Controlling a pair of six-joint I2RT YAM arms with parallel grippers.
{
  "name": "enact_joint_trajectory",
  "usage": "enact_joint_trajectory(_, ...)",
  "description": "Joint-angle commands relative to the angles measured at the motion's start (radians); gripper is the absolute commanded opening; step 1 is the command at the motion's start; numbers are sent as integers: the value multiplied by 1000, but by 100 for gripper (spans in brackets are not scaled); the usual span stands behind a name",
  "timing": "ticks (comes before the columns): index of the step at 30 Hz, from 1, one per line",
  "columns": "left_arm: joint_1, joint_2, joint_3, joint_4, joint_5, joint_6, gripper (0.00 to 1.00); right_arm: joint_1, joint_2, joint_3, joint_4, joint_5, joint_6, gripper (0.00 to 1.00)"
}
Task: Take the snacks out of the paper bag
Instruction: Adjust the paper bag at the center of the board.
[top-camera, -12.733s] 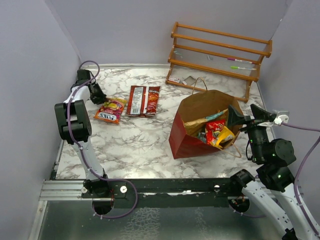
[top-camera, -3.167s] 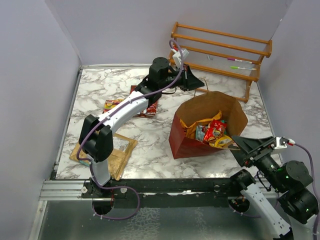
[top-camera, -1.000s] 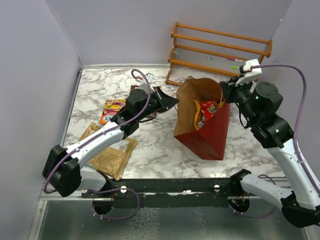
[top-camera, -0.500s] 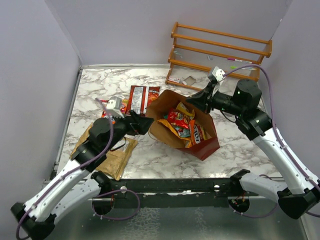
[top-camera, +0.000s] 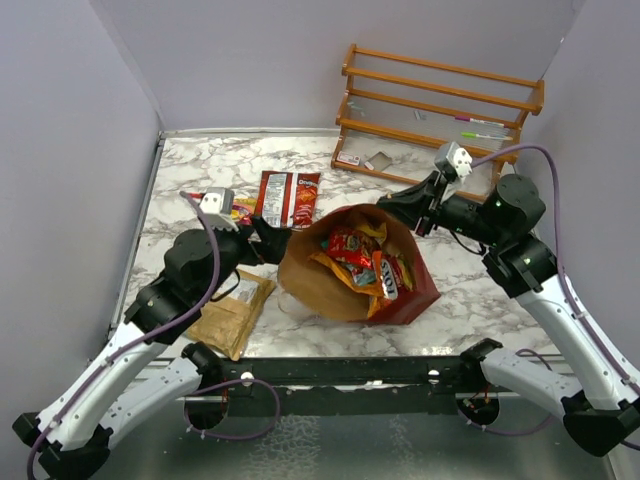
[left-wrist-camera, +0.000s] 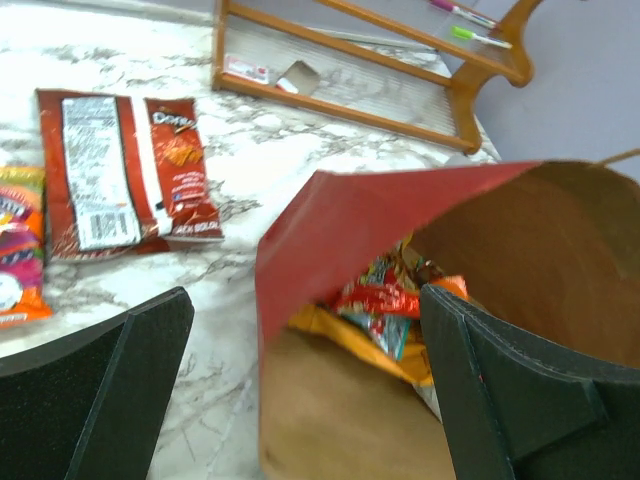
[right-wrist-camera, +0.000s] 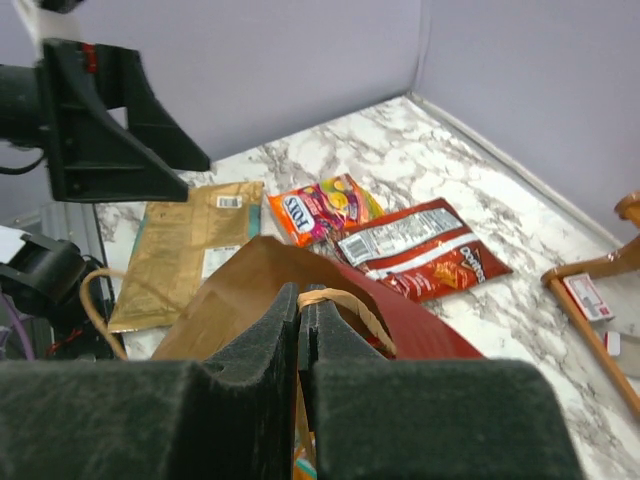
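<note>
Left wrist: your left gripper (left-wrist-camera: 305, 300) is spread wide at the paper bag (left-wrist-camera: 380, 215) mouth, snacks (left-wrist-camera: 385, 300) inside.
Right wrist: only here you see your right gripper (right-wrist-camera: 300, 305) pinched shut on the bag.

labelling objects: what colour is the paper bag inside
Brown; the paper bag shows best in left wrist view.

My right gripper (right-wrist-camera: 300, 305) pinches the paper bag (right-wrist-camera: 225, 300) by its handle (right-wrist-camera: 352, 308); snack packets (right-wrist-camera: 420, 250) lie beyond on marble.

Top external: high, from the near edge, looking down on the whole surface (top-camera: 200, 165). Wrist views: low, close, seemingly on opposite sides of the paper bag (top-camera: 310, 280); all three share it.
</note>
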Motion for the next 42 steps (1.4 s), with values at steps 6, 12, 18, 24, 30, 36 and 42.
enact_joint_trajectory(6,-2,86,65,120,215,103,99,3,-10,-102,320,-218,175,2)
enact_joint_trajectory(12,-2,84,5,190,311,67,99,4,-34,-38,199,26,62,2)
enact_joint_trajectory(18,-2,109,3,223,324,87,99,3,-55,19,117,279,-126,2)
enact_joint_trajectory(24,-2,149,37,242,377,119,99,2,-19,65,117,418,-254,2)
enact_joint_trajectory(30,-2,183,85,208,418,167,99,2,36,163,99,389,-299,2)
enact_joint_trajectory(36,-2,236,95,195,482,126,99,2,32,101,133,192,-234,2)
enact_joint_trajectory(42,-3,317,49,223,539,-11,90,2,16,-25,252,123,-110,2)
